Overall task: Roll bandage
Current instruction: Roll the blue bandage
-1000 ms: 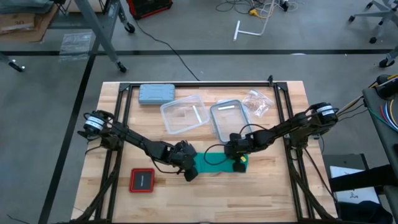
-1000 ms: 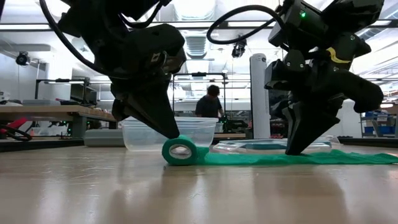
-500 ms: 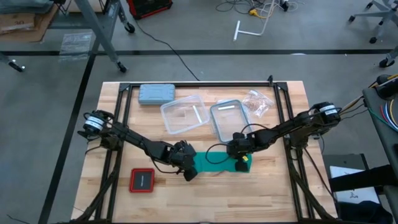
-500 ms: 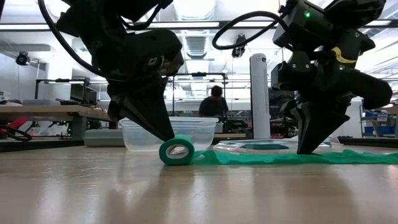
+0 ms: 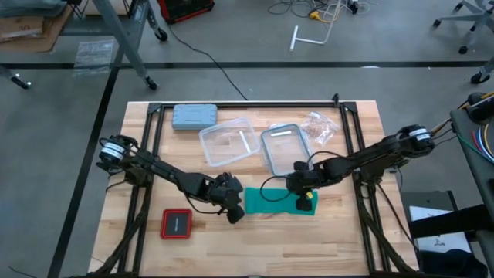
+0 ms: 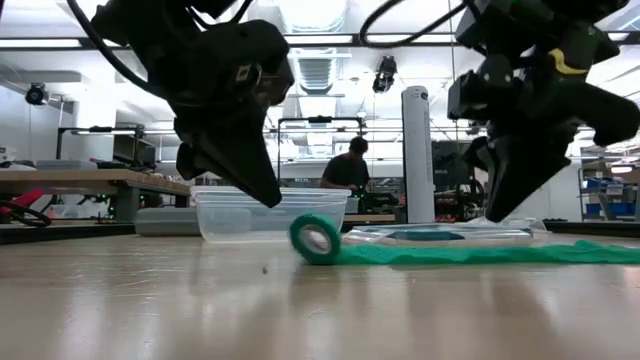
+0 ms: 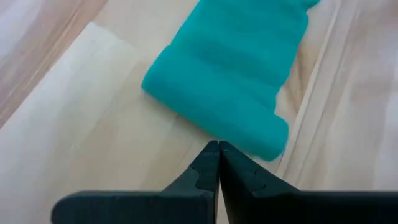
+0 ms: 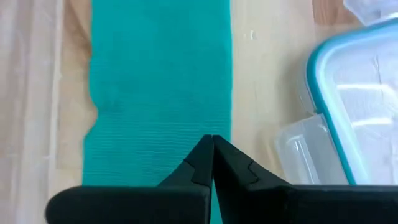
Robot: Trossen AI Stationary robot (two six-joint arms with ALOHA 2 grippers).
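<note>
The bandage (image 5: 279, 202) lies flat on the tabletop toward its near edge, about midway between the side edges, its long axis running parallel to that edge. Its left end is wound into a small roll (image 6: 316, 239), standing on the wood with its open core seen end-on in the low view, while the unrolled tail stretches away rightward as a flat band.

The left hand (image 5: 231, 207) is found just beside the roll on the side away from the band, its fingers pressed together with nothing between them, tips lifted clear of the roll as seen from table height. The right hand (image 5: 302, 194) is poised above the band near its far right end, likewise pinched closed on nothing and raised off the cloth.

The roll is judged nearer the left hand; rolling would be carried rightward along the band toward the right hand
</note>
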